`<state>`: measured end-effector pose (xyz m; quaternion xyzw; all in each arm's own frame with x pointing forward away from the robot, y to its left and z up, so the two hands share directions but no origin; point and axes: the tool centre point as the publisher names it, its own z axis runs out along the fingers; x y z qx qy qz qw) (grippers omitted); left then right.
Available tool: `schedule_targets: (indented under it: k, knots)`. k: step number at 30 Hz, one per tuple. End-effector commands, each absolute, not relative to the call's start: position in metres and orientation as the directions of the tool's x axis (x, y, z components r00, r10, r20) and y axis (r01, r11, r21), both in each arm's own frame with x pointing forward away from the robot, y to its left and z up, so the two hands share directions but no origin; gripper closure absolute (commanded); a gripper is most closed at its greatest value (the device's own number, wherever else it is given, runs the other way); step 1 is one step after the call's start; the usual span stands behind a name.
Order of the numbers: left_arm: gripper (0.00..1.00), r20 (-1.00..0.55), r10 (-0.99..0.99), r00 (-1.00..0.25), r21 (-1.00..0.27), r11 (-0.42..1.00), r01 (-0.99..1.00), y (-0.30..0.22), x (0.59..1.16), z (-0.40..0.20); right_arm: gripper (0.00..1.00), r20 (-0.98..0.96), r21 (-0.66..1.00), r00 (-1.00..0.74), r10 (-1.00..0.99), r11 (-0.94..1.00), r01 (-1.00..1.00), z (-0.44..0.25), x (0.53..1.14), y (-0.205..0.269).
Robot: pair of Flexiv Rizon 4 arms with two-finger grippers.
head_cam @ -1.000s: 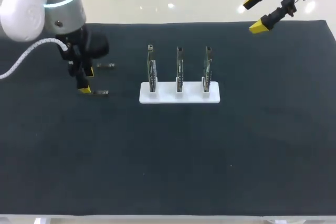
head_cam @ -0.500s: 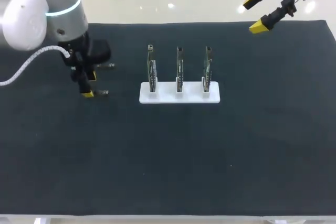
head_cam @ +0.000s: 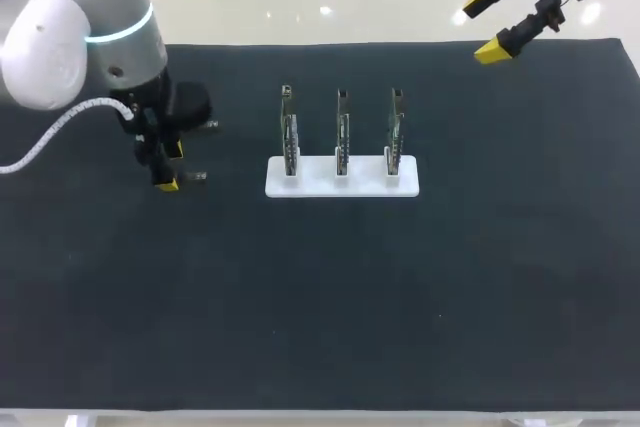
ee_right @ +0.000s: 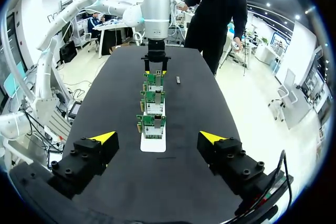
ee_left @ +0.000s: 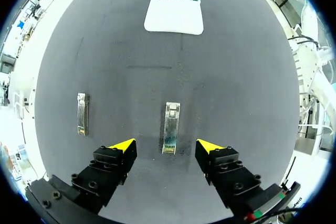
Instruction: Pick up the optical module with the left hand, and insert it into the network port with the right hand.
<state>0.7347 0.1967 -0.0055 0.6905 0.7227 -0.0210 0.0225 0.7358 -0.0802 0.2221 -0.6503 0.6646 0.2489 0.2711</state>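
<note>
Over the table's [head_cam: 420,287] left side, our left gripper [ee_left: 164,146] has dropped, fingers spread, to straddle the nearer optical module [ee_left: 170,124], ready to close; our right gripper [head_cam: 484,25] hangs open.

Table [head_cam: 420,287] is carrying a dark mat across its whole top. A white base plate [head_cam: 342,179] is sitting flat on the mat, back of centre, holding three green boards [head_cam: 342,132] upright in a row. Two small metal parts are lying flat on the mat left of the plate and apart from it: front module [head_cam: 196,176] level with the plate's middle, rear module [head_cam: 209,125] further back, parallel and not touching.
</note>
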Motion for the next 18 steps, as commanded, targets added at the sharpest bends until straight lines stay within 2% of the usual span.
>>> schedule_targets:
  k: [1, 16, 17, 18]
  knots:
    - [0.0, -0.063, 0.997, -0.047, 0.009, 0.047, 0.999, 0.1971, 0.7334, -0.0068, 0.0, -0.685, -0.024, -0.006, -0.728, 0.031, -0.999, 0.2217, 0.7352, -0.0801]
    - [0.0, -0.062, 0.997, -0.048, 0.022, 0.05, 0.999, 0.1933, 0.7364, -0.0108, 0.0, -0.685, -0.024, -0.006, -0.728, 0.031, -0.999, 0.2217, 0.7352, -0.0801]
    - [0.09, -0.063, 0.997, -0.048, 0.024, 0.05, 0.998, 0.1931, 0.7365, -0.0109, 0.0, -0.685, -0.024, -0.006, -0.728, 0.031, -0.999, 0.2217, 0.7352, -0.0801]
    - [0.14, -0.063, 0.997, -0.048, 0.025, 0.05, 0.998, 0.193, 0.7365, -0.0109, 0.0, -0.685, -0.024, -0.006, -0.728, 0.031, -0.999, 0.2217, 0.7352, -0.0801]
